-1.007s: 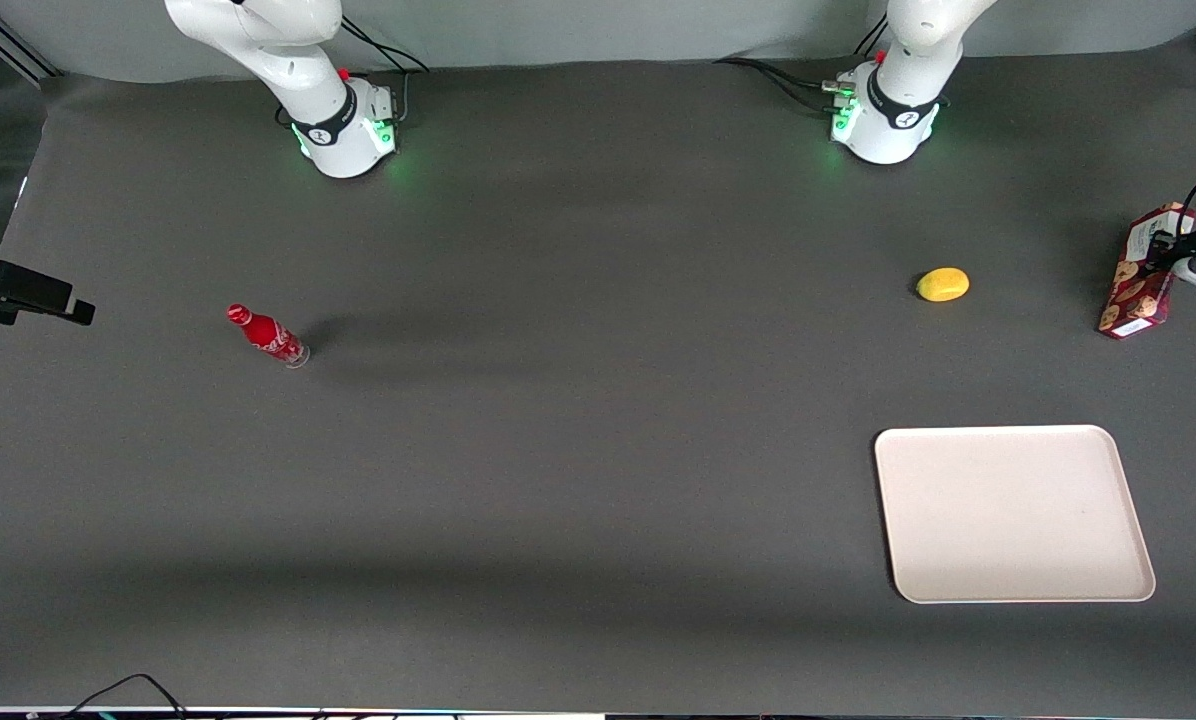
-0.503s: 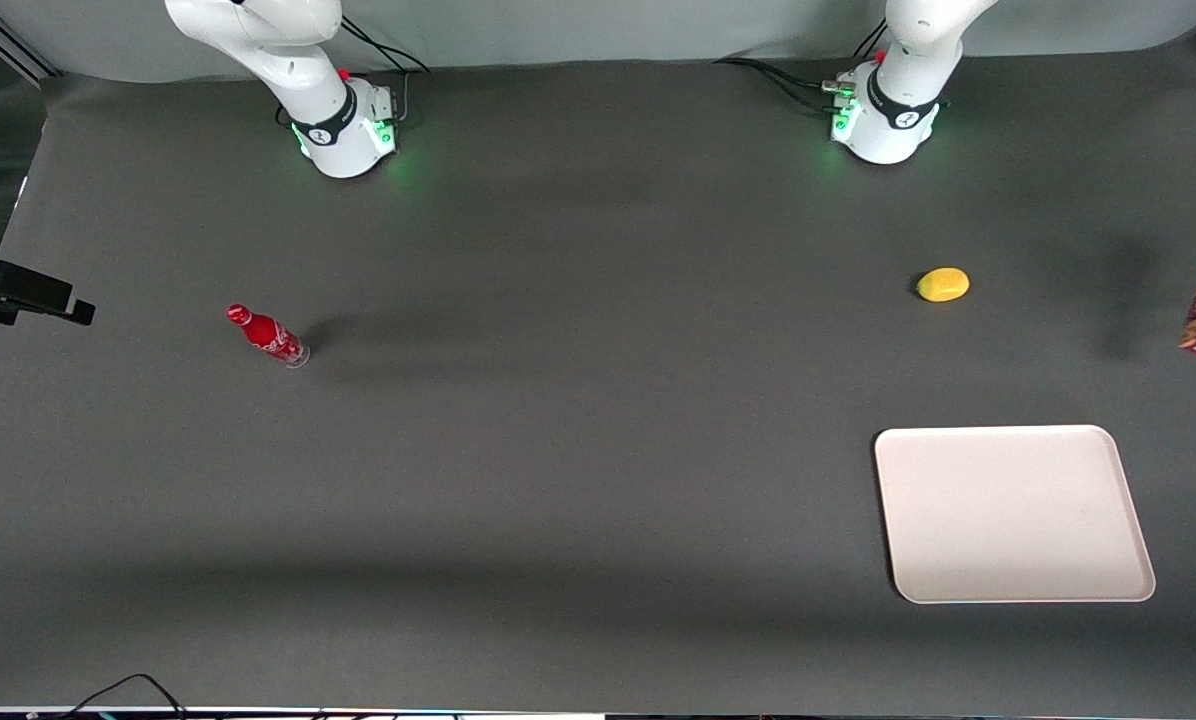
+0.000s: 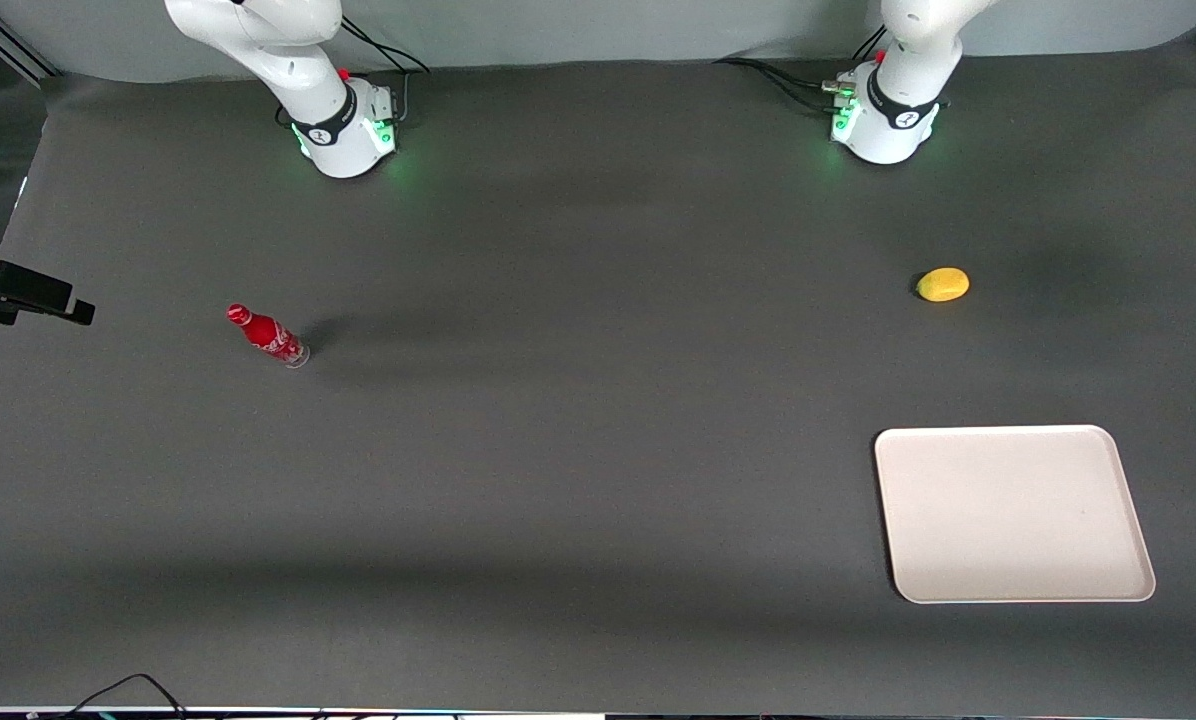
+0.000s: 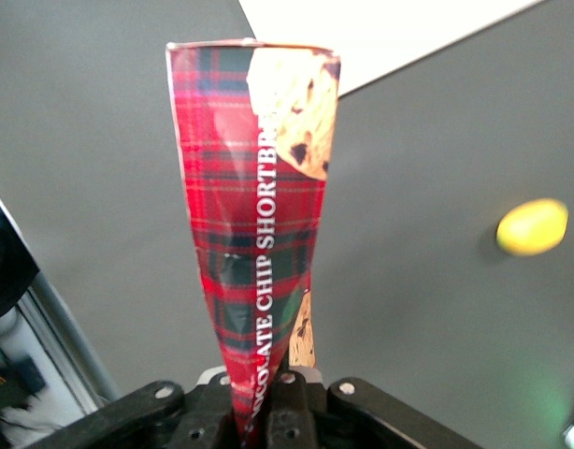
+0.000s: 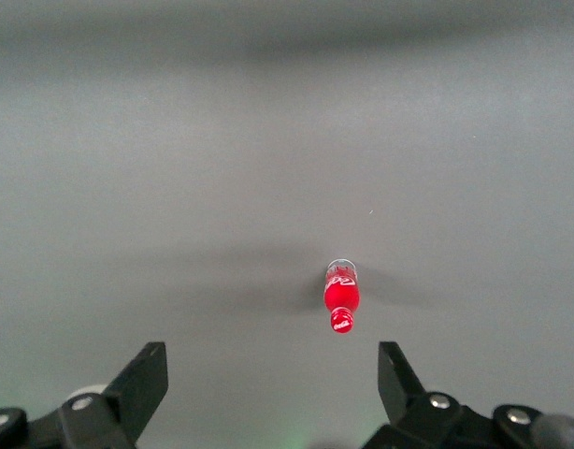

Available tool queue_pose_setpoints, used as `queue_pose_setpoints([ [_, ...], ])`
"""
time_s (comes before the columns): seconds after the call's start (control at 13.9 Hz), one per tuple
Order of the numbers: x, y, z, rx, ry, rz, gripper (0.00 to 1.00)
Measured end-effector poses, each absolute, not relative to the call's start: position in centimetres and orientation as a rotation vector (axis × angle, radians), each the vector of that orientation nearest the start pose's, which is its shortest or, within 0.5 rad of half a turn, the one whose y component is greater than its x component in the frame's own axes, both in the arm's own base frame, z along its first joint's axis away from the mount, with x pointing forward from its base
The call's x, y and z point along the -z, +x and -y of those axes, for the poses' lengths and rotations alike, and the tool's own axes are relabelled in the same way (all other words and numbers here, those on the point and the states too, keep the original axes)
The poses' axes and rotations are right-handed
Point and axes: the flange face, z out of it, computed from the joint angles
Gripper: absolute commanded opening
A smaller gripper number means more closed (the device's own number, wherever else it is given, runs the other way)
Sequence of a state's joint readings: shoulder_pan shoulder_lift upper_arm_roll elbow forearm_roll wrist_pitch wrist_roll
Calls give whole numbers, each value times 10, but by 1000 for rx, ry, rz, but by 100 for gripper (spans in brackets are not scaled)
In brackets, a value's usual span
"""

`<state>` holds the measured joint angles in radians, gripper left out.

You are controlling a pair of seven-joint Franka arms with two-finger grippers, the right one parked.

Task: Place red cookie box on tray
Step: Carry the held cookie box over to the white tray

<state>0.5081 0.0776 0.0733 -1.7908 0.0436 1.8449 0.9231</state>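
Note:
In the left wrist view the red cookie box (image 4: 259,224), a long tartan-red carton printed with a chocolate-chip cookie, hangs high above the dark table. My gripper (image 4: 261,412) is shut on the box's near end, the fingers pinching it flat. The cream-white tray (image 3: 1013,512) lies on the table toward the working arm's end, close to the front camera, with nothing on it; a corner of the tray (image 4: 380,33) also shows past the box's free end. Neither the box nor the gripper shows in the front view.
A yellow fruit (image 3: 943,284) lies on the table farther from the front camera than the tray; the same yellow fruit (image 4: 532,226) appears beside the held box. A small red soda bottle (image 3: 267,335) stands toward the parked arm's end.
The gripper has carried the box up and sideways out of the front view, still over the table near its edge at the working arm's end. Tray, fruit and bottle have not moved.

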Motion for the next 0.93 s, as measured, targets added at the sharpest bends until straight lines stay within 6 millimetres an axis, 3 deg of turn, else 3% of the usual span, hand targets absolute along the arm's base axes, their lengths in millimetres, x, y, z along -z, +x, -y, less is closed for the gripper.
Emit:
queue_pose_setpoints([
  [0.22, -482, 528, -295, -96, -3105, -282, 0],
  [0.5, -453, 602, -281, -93, -3104, -68, 0],
  [0.72, -402, 656, -261, -99, -3148, 52, 0],
  [0.93, -358, 695, -234, -89, -3152, 106, 0],
])
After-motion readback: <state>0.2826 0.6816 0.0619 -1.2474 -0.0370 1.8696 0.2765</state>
